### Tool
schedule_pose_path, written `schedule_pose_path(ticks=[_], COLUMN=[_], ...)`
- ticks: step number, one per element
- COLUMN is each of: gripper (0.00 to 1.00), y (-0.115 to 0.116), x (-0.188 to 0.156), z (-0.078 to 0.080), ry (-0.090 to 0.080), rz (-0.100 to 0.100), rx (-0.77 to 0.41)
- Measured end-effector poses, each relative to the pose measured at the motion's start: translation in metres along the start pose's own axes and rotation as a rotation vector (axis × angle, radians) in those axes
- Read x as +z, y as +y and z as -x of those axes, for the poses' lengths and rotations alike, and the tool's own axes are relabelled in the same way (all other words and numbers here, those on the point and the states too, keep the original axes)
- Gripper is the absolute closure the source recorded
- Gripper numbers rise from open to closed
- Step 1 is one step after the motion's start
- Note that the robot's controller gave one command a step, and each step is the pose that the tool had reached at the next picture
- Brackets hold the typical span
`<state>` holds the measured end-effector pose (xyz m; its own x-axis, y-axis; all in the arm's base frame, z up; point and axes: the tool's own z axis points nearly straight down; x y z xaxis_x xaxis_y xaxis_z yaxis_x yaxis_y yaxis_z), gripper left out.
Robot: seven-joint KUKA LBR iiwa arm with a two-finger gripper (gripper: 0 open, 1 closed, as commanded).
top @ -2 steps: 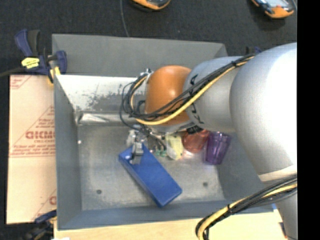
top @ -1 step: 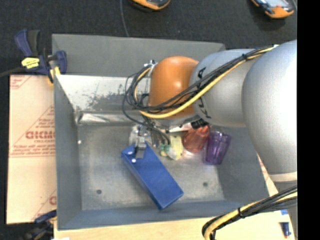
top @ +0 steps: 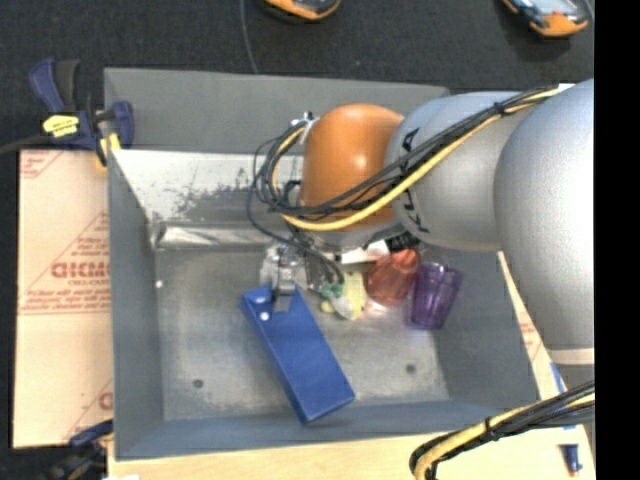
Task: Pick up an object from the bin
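Observation:
My gripper [top: 283,280] reaches down in the middle of the bin, at the upper left end of a flat blue rectangular box [top: 298,355] that lies slanted on the bin floor. Its metal tip touches or hovers just over that end of the box. Just right of the gripper lies a small yellow-green and white thing [top: 343,298]. Further right stand a clear red cup-like thing [top: 391,279] and a clear purple cup [top: 433,296]. The orange cover hides the upper part of the gripper.
The arm and its orange cover hang over the back and right of the bin, with cables looped round the wrist. Bare grey floor lies left of and in front of the blue box.

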<state>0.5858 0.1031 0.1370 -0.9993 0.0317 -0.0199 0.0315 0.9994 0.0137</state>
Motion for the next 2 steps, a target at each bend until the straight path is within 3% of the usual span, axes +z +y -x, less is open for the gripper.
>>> schedule_pose_path(ticks=[1, 2], gripper=[1.00, 1.00], y=[0.000, 0.001], x=[-0.044, -0.104], z=[-0.001, 0.002], ry=[0.008, 0.003], rz=[-0.001, 0.001], rx=[0.001, 0.000])
